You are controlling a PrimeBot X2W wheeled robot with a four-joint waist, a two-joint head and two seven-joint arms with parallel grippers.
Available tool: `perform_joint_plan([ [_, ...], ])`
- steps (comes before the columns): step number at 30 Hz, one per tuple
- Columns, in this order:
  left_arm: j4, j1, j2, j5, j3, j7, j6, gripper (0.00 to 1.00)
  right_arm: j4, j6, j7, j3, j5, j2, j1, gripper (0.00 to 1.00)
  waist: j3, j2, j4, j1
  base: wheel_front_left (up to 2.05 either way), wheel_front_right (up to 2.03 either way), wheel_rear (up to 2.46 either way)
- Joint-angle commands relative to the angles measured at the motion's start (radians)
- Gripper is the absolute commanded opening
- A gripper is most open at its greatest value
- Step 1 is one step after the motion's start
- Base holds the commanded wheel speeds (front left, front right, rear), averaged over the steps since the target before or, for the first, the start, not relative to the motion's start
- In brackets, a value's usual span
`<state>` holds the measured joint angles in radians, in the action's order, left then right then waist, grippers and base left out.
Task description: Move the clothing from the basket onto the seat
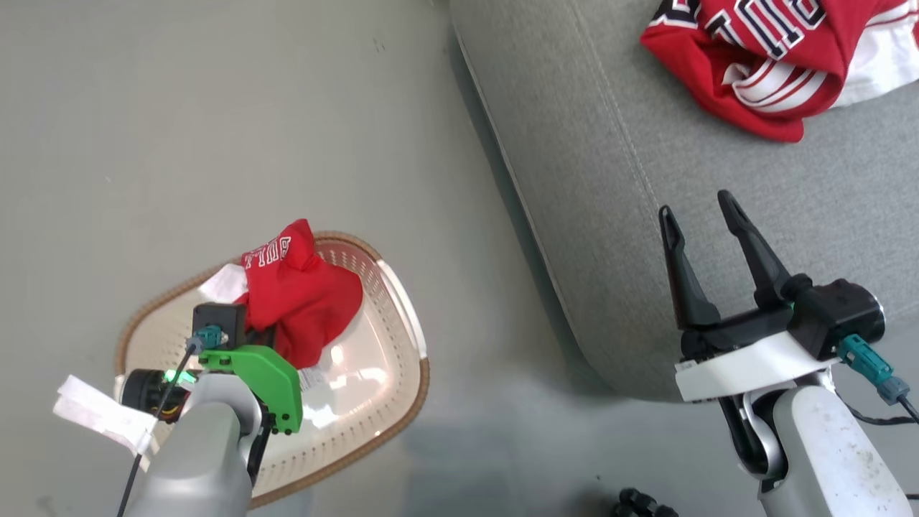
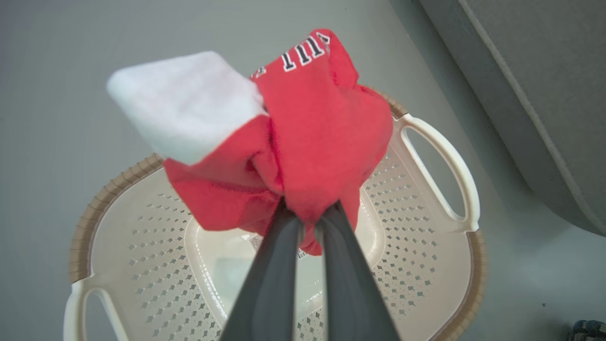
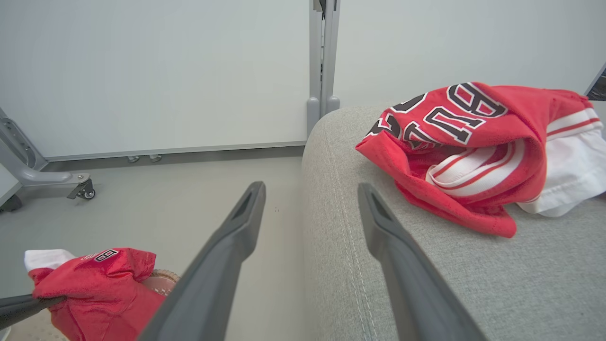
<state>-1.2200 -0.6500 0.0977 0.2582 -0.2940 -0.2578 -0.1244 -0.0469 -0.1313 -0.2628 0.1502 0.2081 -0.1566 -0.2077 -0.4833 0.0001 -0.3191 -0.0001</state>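
Note:
My left gripper [image 2: 307, 220] is shut on a bunched red jersey [image 2: 312, 142] with a white part, and holds it just above the cream perforated basket [image 2: 426, 265]. From the head, that jersey [image 1: 301, 294] hangs over the basket [image 1: 402, 402] at the lower left. The jersey hides my left fingertips there. A second red jersey [image 1: 775, 57] lies crumpled on the light-grey seat [image 1: 646, 215] at the upper right. My right gripper [image 1: 696, 208] stands open and empty over the seat's front edge. The right wrist view has this gripper [image 3: 310, 189], the seat jersey [image 3: 473, 142] and the held jersey [image 3: 94, 279].
Grey floor lies between the basket and the seat. Beyond the floor stand a white partition on a wheeled frame [image 3: 80, 187] and a grey post [image 3: 322, 57]. A small dark object [image 1: 639, 502] lies on the floor near my right arm.

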Motion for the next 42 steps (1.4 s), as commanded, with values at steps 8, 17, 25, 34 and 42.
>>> perform_joint_plan([
  [8,0.363,0.198,0.022,-0.02,-0.037,-0.007,-0.007,0.0,-0.018,0.001,-0.003,-0.003,-0.021,-0.019,0.075,1.0,0.28,-0.0001,0.112,0.0001,0.0,0.0,0.0],
  [17,0.836,0.402,0.081,-0.018,-0.092,-0.008,-0.007,0.0,-0.014,0.001,-0.003,0.013,-0.031,-0.036,0.123,1.0,0.378,-0.0001,0.138,0.0001,0.0,0.0,0.0],
  [25,1.146,0.498,0.097,0.013,-0.108,-0.007,-0.007,0.0,-0.003,0.001,-0.003,0.044,-0.027,-0.044,0.132,1.0,0.423,-0.0001,0.138,0.0001,0.0,0.0,0.0],
  [34,1.368,0.525,0.054,0.075,-0.082,-0.007,-0.007,0.0,0.012,0.001,-0.003,0.063,-0.025,-0.053,0.138,1.0,0.439,-0.0001,0.135,0.0001,0.0,0.0,0.0],
  [42,1.433,0.484,0.008,0.106,-0.114,-0.007,-0.007,0.0,0.016,0.001,-0.003,0.076,-0.026,-0.061,0.142,1.0,0.445,-0.0001,0.128,0.0001,0.0,0.0,0.0],
])
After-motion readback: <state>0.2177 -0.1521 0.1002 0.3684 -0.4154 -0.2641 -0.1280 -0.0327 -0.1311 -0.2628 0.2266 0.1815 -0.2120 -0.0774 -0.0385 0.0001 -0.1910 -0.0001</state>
